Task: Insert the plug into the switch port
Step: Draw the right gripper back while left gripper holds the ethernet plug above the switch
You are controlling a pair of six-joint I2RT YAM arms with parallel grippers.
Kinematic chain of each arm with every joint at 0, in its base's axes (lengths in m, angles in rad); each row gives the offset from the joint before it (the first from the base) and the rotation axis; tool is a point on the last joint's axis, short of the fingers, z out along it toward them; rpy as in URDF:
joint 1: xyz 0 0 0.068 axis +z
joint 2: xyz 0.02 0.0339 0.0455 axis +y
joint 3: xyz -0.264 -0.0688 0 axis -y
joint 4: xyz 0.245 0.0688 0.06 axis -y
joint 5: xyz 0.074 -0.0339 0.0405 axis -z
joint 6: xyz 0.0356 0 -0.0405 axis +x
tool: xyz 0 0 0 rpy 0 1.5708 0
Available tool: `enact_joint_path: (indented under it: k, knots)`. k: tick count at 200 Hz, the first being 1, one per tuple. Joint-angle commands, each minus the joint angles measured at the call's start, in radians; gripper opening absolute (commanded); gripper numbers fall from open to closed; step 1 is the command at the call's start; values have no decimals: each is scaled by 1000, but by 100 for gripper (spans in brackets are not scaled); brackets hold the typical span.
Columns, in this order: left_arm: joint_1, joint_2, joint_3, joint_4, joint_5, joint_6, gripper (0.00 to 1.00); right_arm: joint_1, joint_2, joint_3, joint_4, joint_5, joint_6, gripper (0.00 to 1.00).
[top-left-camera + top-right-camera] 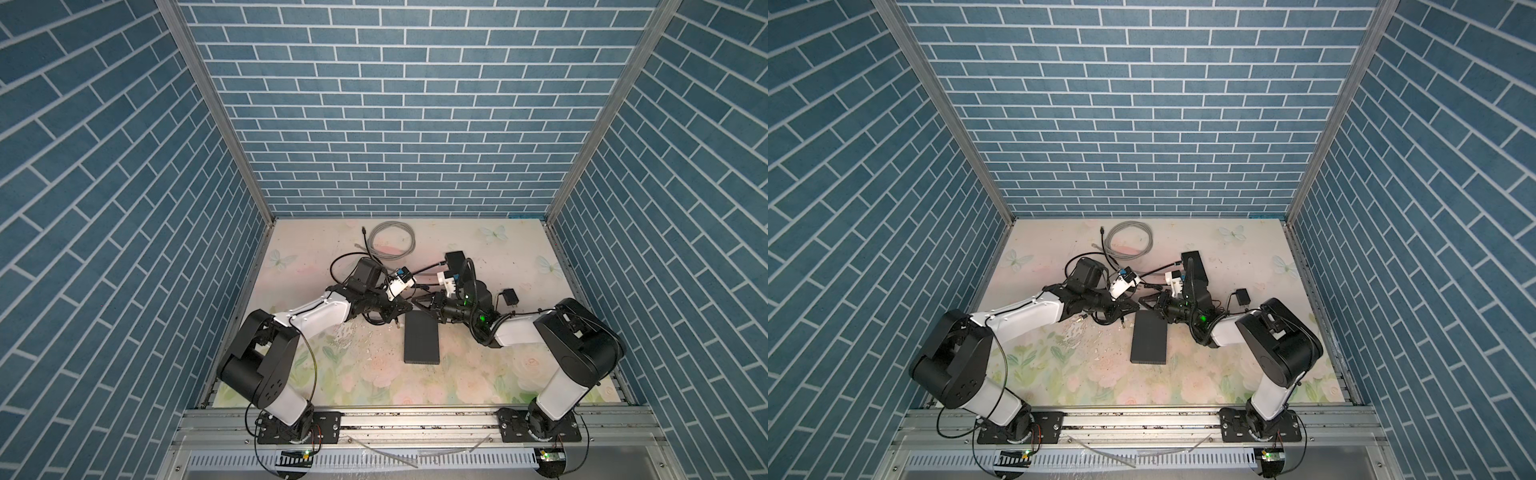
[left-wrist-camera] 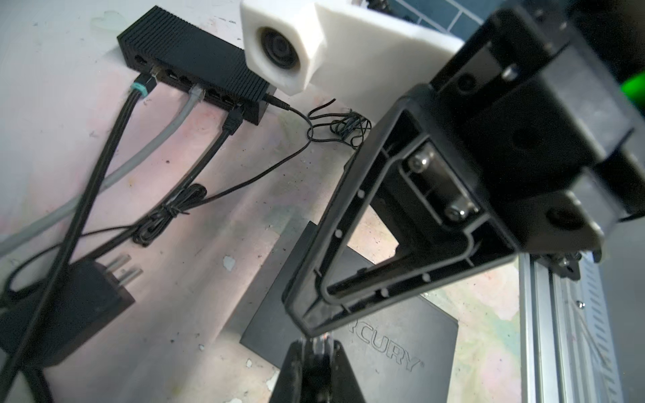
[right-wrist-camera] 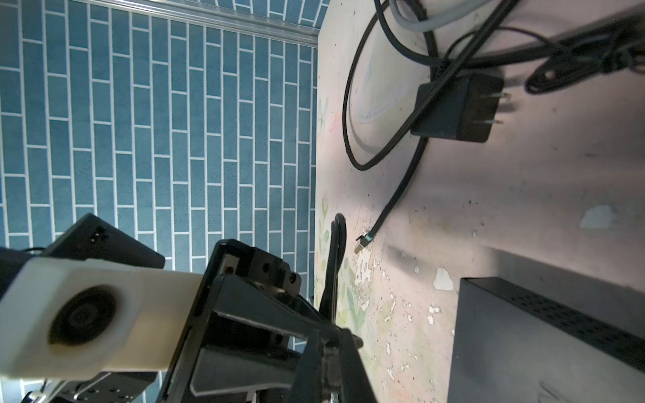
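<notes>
Left gripper [image 2: 316, 349] and right gripper [image 3: 331, 349] were met tip to tip above a flat black box [image 1: 422, 343], jaws of both nearly closed. A black cable [image 3: 336, 244] was seen running toward the tips, probably for a hand-over; no pinch could be confirmed. The plug [image 3: 363, 242] was noted loose on the desk [image 3: 523, 209], clear only in the right wrist view. The switch's ports [image 2: 181, 78], some free, were shown only by the left wrist view.

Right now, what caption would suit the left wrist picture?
Black network switch with three cables at its ports, power adapter nearby, right pincer looming in front.
</notes>
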Motion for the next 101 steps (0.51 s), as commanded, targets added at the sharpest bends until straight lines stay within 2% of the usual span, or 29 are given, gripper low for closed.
enact_joint_path:
  k: [1,23,51,82,101]
  knots:
    - [24,21,106,-314,-129,206,8,-64,-92,-37,-221,35,-134,15]
    - [21,36,130,-427,-209,290,8,-79,-166,-34,-433,88,-239,18]
    - [20,66,150,-513,-293,356,8,-108,-240,-72,-529,123,-279,22]
    - [-22,101,127,-522,-340,373,8,-109,-308,-68,-698,172,-347,30]
    - [-62,128,121,-512,-361,368,8,-108,-335,-73,-758,188,-370,31]
